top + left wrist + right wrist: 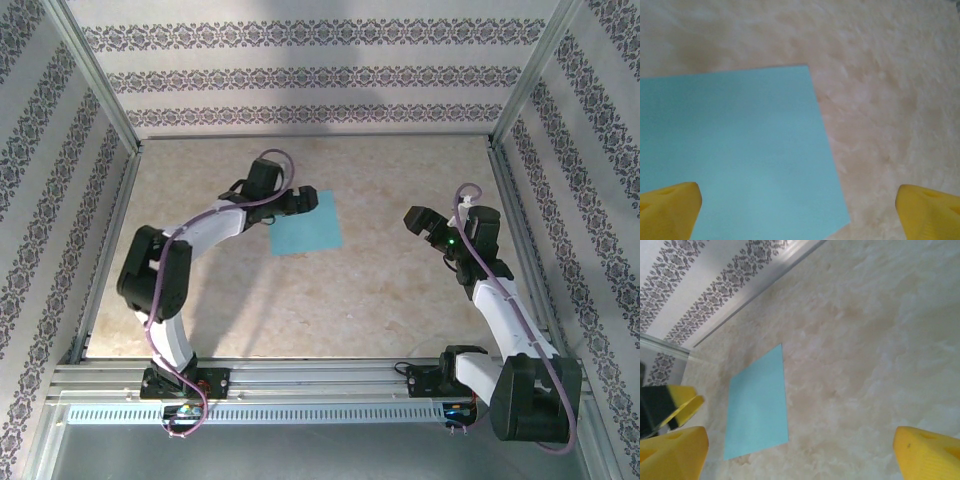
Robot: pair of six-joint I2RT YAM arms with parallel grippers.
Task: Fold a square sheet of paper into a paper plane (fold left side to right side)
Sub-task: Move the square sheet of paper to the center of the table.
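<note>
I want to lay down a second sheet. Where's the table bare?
Bare table lies between the square sheet of paper and the arm bases, and between the sheet and the right gripper. Crowded: the sheet's far-left corner, under the left gripper.

No readable text, labels or numbers anywhere.

Robot test booth, aluminium frame (97, 70), patterned wall panels (310, 70), marble-look tabletop (300, 300)

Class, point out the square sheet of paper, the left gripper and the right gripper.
square sheet of paper (312, 232), top view, its bare middle.
left gripper (799, 212), left wrist view, midway between fingertips.
right gripper (800, 452), right wrist view, midway between fingertips.
</note>
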